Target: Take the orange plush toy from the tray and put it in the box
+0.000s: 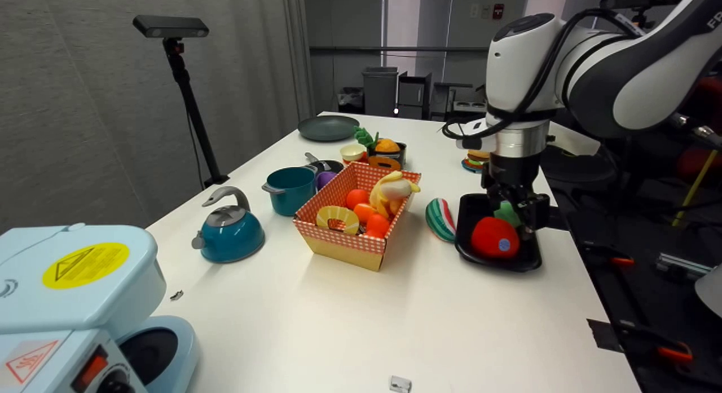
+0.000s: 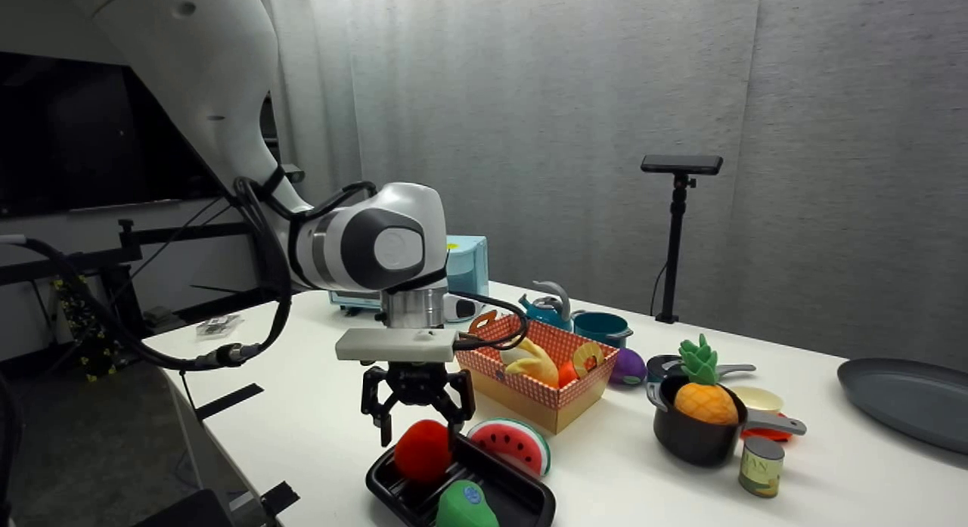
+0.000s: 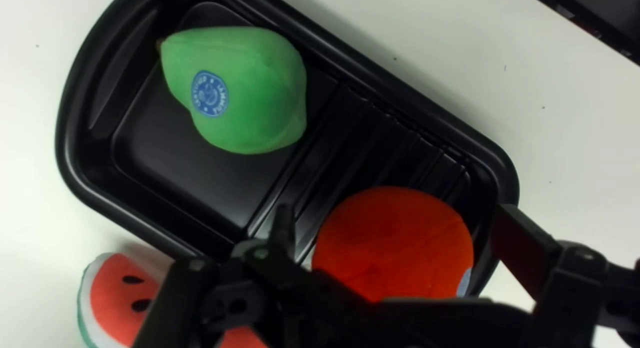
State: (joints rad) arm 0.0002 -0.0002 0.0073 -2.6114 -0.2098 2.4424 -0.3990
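The red-orange plush toy [image 1: 495, 237] lies at one end of the black tray [image 1: 502, 264]; it also shows in the other views [image 2: 422, 451] [image 3: 390, 243]. My gripper [image 2: 420, 436] is open over that end of the tray. Its fingers [image 3: 397, 223] stand on either side of the toy in the wrist view, with a gap at the right finger; contact at the left finger cannot be told. The gripper's own parts hide the toy's lower edge in the wrist view. The open red-and-white checked box [image 1: 350, 255] stands beyond the watermelon toy, also seen in an exterior view [image 2: 514, 395].
A green plush toy [image 3: 250, 93] lies in the tray's other half. A watermelon slice toy [image 1: 440, 219] lies between tray and box. The box holds a yellow banana-like toy [image 1: 392, 193] and several red ones. A teal kettle [image 1: 232, 235] and teal pot [image 1: 292, 191] stand near the box.
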